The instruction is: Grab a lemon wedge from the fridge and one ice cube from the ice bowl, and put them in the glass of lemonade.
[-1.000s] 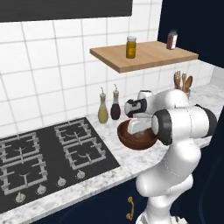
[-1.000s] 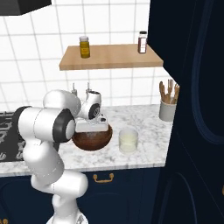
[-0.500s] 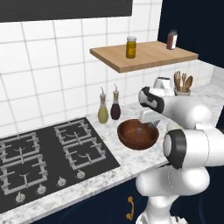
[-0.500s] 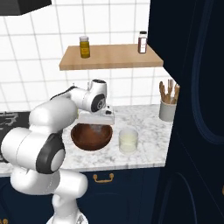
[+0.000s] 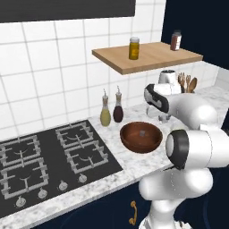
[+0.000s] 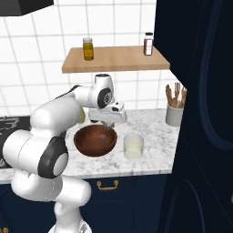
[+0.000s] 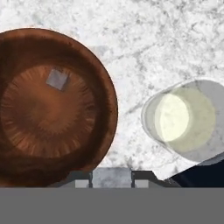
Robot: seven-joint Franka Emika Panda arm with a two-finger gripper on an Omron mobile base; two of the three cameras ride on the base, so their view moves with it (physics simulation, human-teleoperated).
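Observation:
The ice bowl (image 7: 52,109) is a wide brown wooden bowl on the marble counter, with one pale ice cube (image 7: 57,78) lying inside. To its right stands the glass of lemonade (image 7: 179,120), holding pale yellow liquid. My gripper (image 7: 112,179) points down over the counter between the bowl and the glass, shut on a second small grey ice cube (image 7: 112,175). From the right base the gripper (image 6: 108,125) hangs above the far right rim of the ice bowl (image 6: 95,140), left of the glass (image 6: 133,146). The lemon wedge and the fridge are out of view.
Oil and vinegar bottles (image 5: 105,114) stand behind the bowl (image 5: 141,136), beside the black gas hob (image 5: 44,152). A wooden shelf (image 6: 109,59) with two jars hangs above. A utensil holder (image 6: 174,113) sits by the tall navy cabinet (image 6: 200,113).
The hand has come up out of the bowl and shifted right toward the glass, with a small ice cube still between its fingers. The elbow has swung round to the front.

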